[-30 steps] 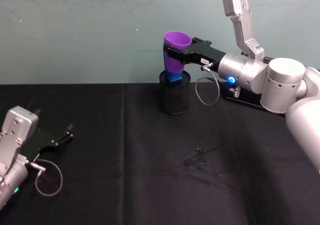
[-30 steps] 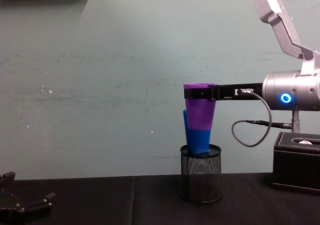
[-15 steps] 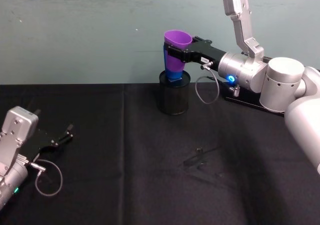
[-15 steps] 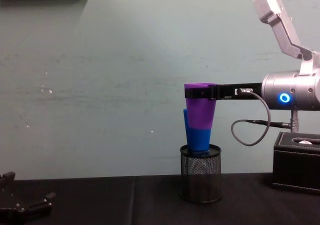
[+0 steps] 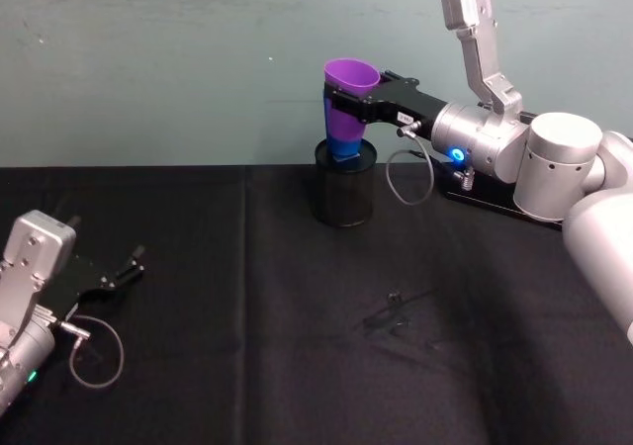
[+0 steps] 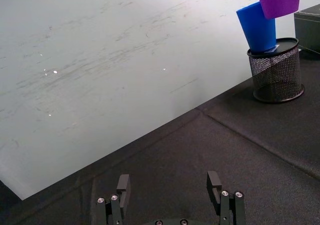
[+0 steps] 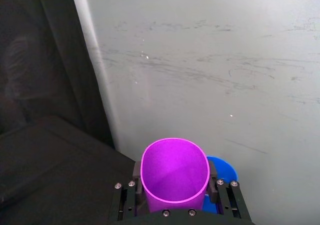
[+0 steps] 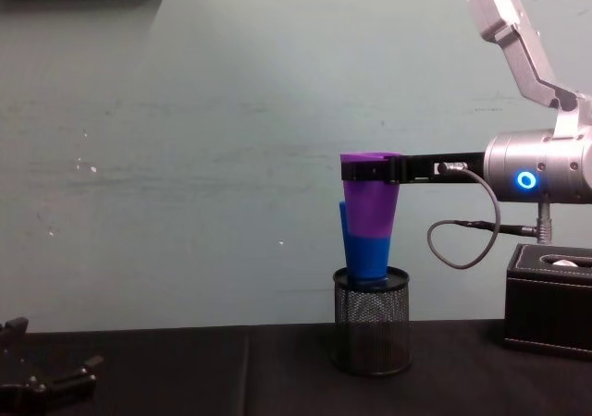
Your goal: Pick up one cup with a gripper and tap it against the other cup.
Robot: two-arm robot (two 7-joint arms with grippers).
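From my station, the biggest thing on screen is the pale green painted wall [image 5: 148, 69], scuffed and flecked with small white marks, running behind the whole workspace. Below it lies the table under a black cloth [image 5: 247, 316], creased with a seam running front to back. The right arm's silver cylindrical body with its blue glowing ring [image 8: 536, 180] reaches in level from the right, well above the cloth. A black rectangular box [image 8: 548, 300] sits under that arm at the table's far right edge. Near the wall stands a black round mesh pen holder [image 8: 372, 333]. A bright blue tapered plastic tumbler [image 8: 365, 257] stands tilted on top of it. The right gripper [image 5: 348, 102] pinches a purple tapered plastic tumbler [image 8: 370, 213] just below its rim, holding it upright in the air, just above the holder and close against the blue one; I cannot tell whether they touch. The left gripper [image 6: 168, 181] rests low at the near left, fingers spread with nothing between them.
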